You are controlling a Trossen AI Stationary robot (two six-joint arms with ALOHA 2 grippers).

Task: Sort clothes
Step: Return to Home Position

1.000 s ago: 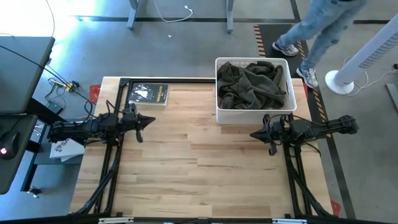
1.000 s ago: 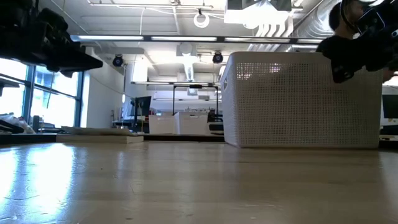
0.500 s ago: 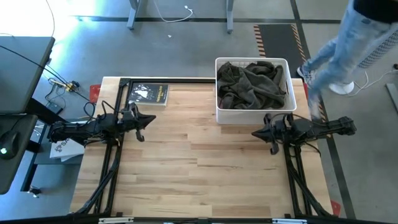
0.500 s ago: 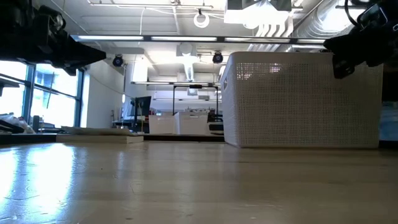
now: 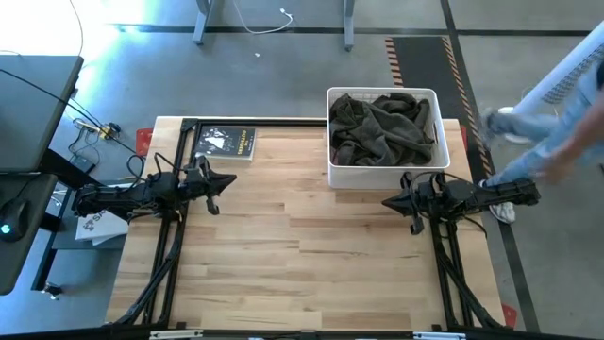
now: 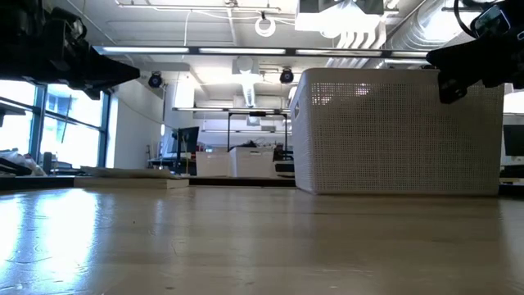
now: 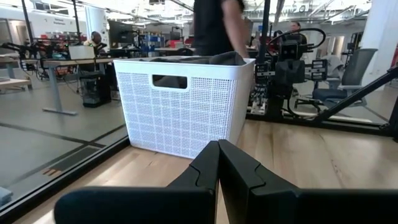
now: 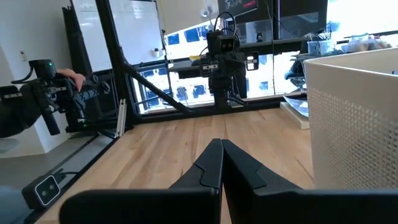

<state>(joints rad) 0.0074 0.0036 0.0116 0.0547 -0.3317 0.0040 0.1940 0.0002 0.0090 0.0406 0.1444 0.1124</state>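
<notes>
Clothes [image 5: 387, 127] lie heaped in the white basket [image 5: 387, 176] at the table's [image 5: 302, 246] far right corner, left gripper [image 5: 229, 181] and right gripper [image 5: 385, 202] both pinched closed and empty above the wood — risk: the right arm, just beside the basket wall, could nudge it, or swing into the person [image 5: 552, 156] passing close by.
</notes>
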